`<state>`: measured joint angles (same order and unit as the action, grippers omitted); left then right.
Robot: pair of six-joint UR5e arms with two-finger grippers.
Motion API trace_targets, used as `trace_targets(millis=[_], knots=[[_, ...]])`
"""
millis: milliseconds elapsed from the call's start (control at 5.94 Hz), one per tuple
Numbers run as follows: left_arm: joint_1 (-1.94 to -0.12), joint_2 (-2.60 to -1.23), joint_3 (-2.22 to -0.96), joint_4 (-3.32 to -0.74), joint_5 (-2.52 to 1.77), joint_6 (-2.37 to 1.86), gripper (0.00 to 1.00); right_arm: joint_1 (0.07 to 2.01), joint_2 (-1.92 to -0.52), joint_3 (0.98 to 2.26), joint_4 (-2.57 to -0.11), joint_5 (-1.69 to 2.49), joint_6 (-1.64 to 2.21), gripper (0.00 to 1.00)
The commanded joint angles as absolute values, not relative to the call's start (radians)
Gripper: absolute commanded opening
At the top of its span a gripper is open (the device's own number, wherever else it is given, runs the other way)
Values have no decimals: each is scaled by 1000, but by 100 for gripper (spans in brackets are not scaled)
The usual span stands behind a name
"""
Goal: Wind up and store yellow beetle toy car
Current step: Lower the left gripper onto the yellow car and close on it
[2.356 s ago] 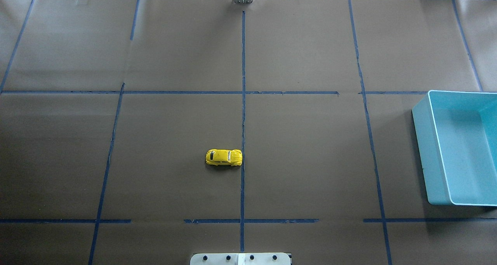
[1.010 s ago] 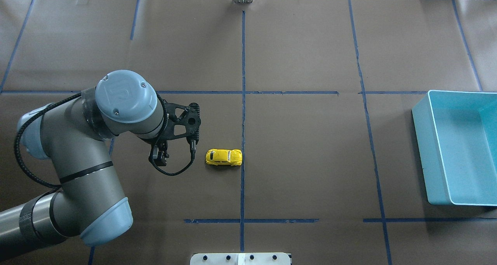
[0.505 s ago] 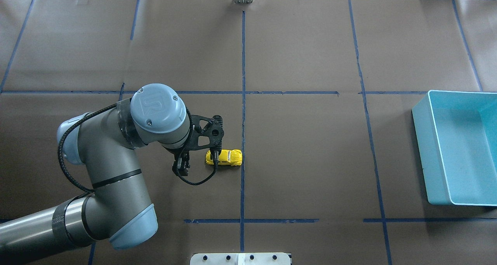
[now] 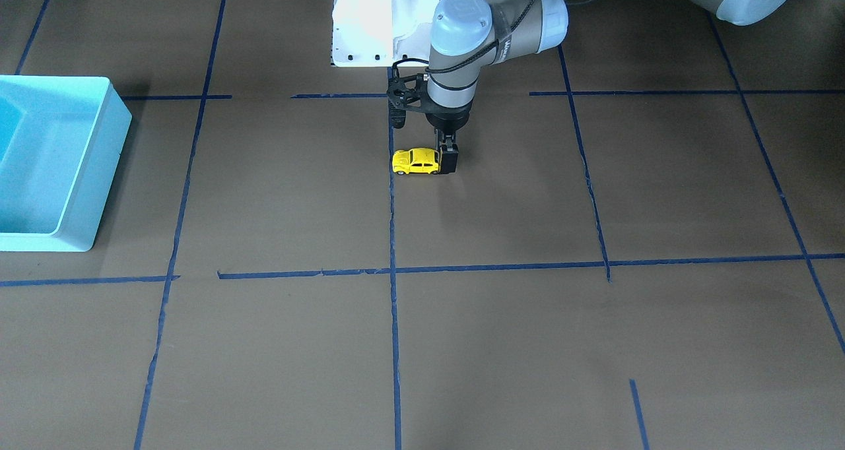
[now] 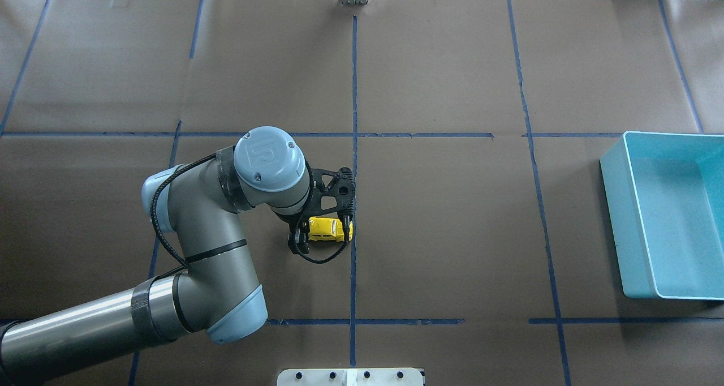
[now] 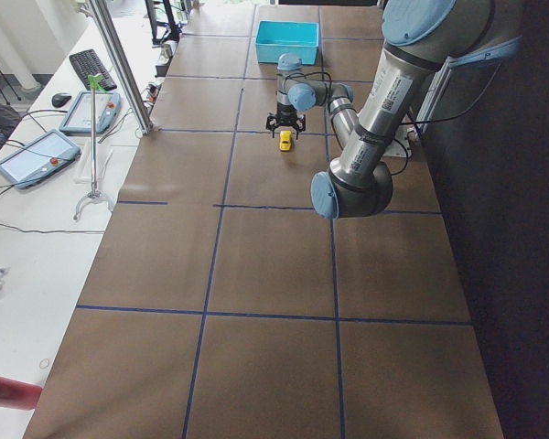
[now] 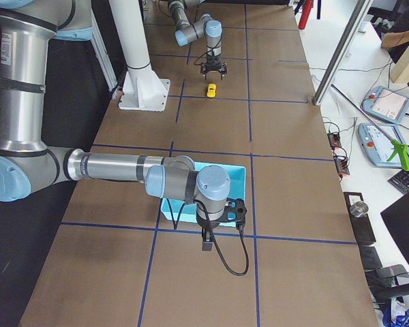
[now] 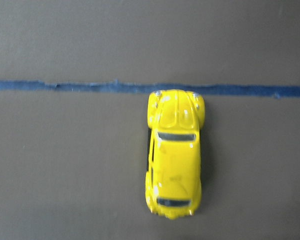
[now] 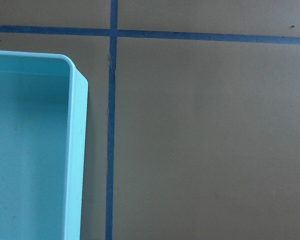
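Brown paper-covered table with a blue tape grid. The yellow beetle toy car sits mid-table, nose at a tape line, with the left gripper above its tail. The right gripper hangs by the turquoise bin. The left one's jaws are open; can't tell the right one's.

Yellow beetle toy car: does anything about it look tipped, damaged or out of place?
Nothing stands out. The yellow beetle toy car sits upright and looks intact, its nose at a blue tape line.

left arm: grey metal tubes w/ pale-blue joint caps, black ribbed cable, black fingers.
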<state>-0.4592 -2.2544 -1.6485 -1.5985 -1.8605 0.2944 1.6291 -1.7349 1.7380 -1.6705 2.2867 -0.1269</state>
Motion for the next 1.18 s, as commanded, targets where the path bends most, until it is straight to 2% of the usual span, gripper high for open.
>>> trace_targets(millis=[0, 1010], knots=[[-454, -2281, -1605, -1623, -1864, 288, 100, 1629, -1733, 1730, -1671, 2287, -126, 100], [-446, -2324, -1520, -1656, -1917, 282, 100, 1629, -1730, 1720, -1669, 2286, -127, 100]])
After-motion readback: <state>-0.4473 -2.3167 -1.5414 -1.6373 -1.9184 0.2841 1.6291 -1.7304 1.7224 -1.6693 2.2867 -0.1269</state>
